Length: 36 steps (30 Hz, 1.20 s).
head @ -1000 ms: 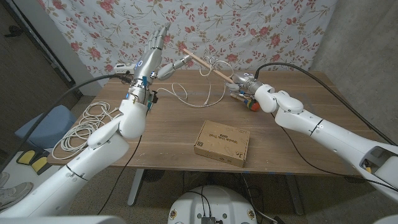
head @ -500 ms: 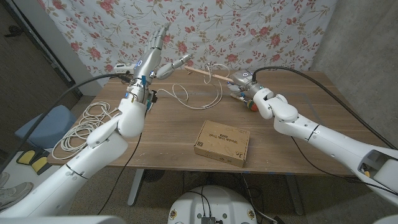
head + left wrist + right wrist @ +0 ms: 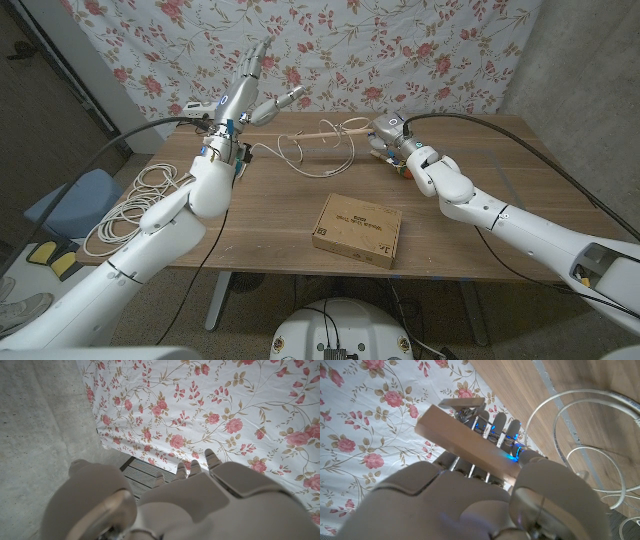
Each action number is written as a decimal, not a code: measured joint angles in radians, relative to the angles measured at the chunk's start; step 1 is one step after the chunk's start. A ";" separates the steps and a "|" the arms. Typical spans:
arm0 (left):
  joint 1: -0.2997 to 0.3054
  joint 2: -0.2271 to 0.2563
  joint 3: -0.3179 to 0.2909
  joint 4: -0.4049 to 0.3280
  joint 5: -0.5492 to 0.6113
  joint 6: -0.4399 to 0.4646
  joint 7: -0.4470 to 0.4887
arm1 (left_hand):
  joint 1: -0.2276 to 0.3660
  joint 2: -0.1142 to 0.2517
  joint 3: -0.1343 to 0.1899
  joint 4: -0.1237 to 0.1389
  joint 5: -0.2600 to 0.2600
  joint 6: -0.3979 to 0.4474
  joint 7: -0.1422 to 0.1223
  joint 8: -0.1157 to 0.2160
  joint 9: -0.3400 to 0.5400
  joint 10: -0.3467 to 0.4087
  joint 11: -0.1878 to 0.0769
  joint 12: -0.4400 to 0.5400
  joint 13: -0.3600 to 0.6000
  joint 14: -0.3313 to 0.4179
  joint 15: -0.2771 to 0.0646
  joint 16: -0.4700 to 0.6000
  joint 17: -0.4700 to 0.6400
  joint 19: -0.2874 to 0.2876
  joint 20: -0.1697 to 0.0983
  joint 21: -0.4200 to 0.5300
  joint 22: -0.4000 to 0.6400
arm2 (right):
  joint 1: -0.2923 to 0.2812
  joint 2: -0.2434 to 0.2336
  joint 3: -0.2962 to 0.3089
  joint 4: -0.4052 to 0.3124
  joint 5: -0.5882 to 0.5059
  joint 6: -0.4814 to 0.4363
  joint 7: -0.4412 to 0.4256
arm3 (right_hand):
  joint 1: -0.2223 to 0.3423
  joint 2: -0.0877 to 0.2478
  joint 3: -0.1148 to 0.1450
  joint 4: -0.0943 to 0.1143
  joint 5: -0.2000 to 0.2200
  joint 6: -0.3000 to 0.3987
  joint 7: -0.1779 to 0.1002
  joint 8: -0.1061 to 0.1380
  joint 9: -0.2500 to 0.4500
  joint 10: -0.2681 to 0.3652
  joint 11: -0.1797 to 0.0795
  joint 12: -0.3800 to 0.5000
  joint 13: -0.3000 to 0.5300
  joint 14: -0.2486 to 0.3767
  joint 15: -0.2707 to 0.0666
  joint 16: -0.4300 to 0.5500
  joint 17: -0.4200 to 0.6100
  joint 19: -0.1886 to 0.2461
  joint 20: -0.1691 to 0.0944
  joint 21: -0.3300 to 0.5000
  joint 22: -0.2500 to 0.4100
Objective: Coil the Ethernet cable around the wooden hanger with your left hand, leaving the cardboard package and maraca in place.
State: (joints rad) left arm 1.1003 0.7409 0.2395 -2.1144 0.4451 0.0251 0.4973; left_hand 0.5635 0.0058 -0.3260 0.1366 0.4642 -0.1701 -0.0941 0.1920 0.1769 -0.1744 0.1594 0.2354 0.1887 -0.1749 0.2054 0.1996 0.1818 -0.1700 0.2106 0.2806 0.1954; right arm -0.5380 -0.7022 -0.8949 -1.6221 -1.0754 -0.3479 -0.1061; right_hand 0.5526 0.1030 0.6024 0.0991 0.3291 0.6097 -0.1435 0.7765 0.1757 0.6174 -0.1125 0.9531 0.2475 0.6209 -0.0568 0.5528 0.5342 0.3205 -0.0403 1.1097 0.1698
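Note:
My right hand (image 3: 390, 133) grips one end of the wooden hanger (image 3: 335, 128), whose bar reaches left, low over the table. In the right wrist view the bar (image 3: 465, 435) crosses my right hand's (image 3: 450, 500) fingers. The white Ethernet cable (image 3: 292, 152) loops on the table beneath and around the bar; its loops (image 3: 580, 425) lie on the wood. My left hand (image 3: 255, 88) is raised above the table's far left, fingers spread, holding nothing; its palm (image 3: 200, 500) faces the curtain. The cardboard package (image 3: 357, 230) lies near the front middle. The maraca (image 3: 403, 166) peeks out beside my right wrist.
A bundle of white cord (image 3: 130, 205) lies on the table's left end. A flowered curtain (image 3: 400, 50) hangs close behind the far edge. Black cables run along both arms.
The hanger's free end has dropped from high by my left hand to nearly level over the table. My right hand has turned and shifted slightly left. My left hand has barely moved.

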 measured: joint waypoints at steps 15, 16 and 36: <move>-0.010 -0.002 0.002 0.015 -0.003 -0.004 0.000 | 0.000 0.000 0.000 0.000 0.000 0.000 0.000 0.000 0.003 0.005 0.005 -0.009 0.000 0.000 0.000 -0.006 0.000 0.000 0.000 -0.007 0.000 | 0.011 0.016 -0.008 0.035 -0.047 -0.006 0.009 | 0.064 -0.207 -0.065 -0.108 0.000 -0.162 -0.050 -0.228 0.004 -0.211 -0.029 -0.260 -0.050 -0.165 0.010 -0.148 -0.103 -0.053 0.002 -0.088 0.002; -0.011 -0.002 0.002 0.015 -0.003 -0.004 0.000 | 0.000 0.000 0.000 0.000 0.000 0.000 0.000 0.000 0.003 0.005 0.005 -0.009 0.000 0.000 0.000 -0.006 0.000 0.000 0.000 -0.007 0.000 | 0.011 0.016 -0.009 0.035 -0.049 -0.008 0.011 | 0.064 -0.216 -0.072 -0.111 0.003 -0.169 -0.050 -0.237 0.004 -0.226 -0.029 -0.272 -0.049 -0.176 0.009 -0.153 -0.107 -0.060 -0.001 -0.092 0.002; 0.004 0.007 -0.012 0.009 -0.012 -0.003 0.001 | 0.000 0.000 0.000 0.000 -0.006 0.000 0.000 -0.004 0.003 0.000 0.011 -0.009 0.000 0.000 0.000 -0.006 0.002 0.000 0.000 -0.015 0.000 | 0.016 0.024 0.028 0.005 0.019 -0.026 0.106 | -0.192 -0.196 -0.289 0.012 0.004 -0.320 0.003 -0.408 0.015 -0.394 0.059 -0.494 -0.048 -0.355 0.015 -0.216 -0.136 -0.121 0.071 -0.228 0.002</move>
State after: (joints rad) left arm 1.1041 0.7477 0.2270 -2.1051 0.4328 0.0221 0.4988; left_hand 0.5635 0.0058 -0.3260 0.1366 0.4585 -0.1701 -0.0943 0.1878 0.1794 -0.1743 0.1701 0.2268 0.1886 -0.1748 0.2054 0.1937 0.1841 -0.1700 0.2106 0.2659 0.1956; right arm -0.5222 -0.6782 -0.8672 -1.6170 -1.0563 -0.3742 0.0002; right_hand 0.3605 -0.0930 0.3132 0.1109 0.3327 0.2897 -0.1403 0.3687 0.1911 0.2234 -0.0531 0.4596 0.1997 0.2655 -0.0414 0.3364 0.3986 0.1997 0.0312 0.8819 0.1717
